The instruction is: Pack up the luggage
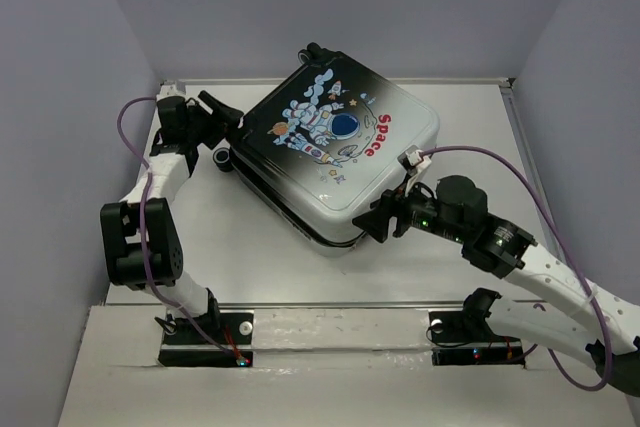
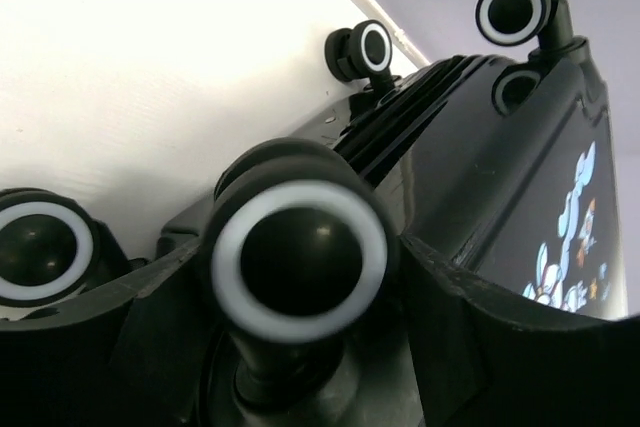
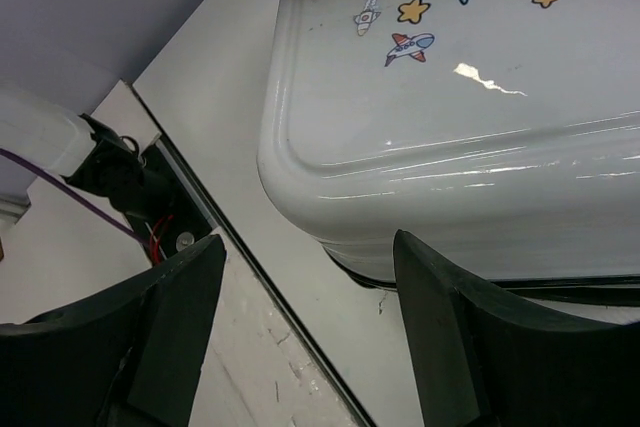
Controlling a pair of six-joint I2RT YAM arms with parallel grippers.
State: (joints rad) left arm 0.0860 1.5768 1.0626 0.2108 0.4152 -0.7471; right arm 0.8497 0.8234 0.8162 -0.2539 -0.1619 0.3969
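The luggage (image 1: 340, 147) lies flat and closed at the table's back middle, astronaut print and red "Space" facing up. My left gripper (image 1: 225, 132) is at its left corner by the wheels. In the left wrist view the left gripper (image 2: 300, 347) stands open, with a black white-ringed wheel (image 2: 300, 257) between the jaws and no gap showing on either side. My right gripper (image 1: 372, 219) is open and empty beside the luggage's near white corner (image 3: 330, 147). In the right wrist view the right gripper (image 3: 310, 277) hangs just off that corner, not touching it.
Other wheels show in the left wrist view (image 2: 40, 252), (image 2: 365, 47), (image 2: 515, 7). Grey walls close in the table at the back and both sides. The table's near edge seam (image 3: 250, 267) and the left arm's base (image 1: 205, 342) lie in front of the luggage.
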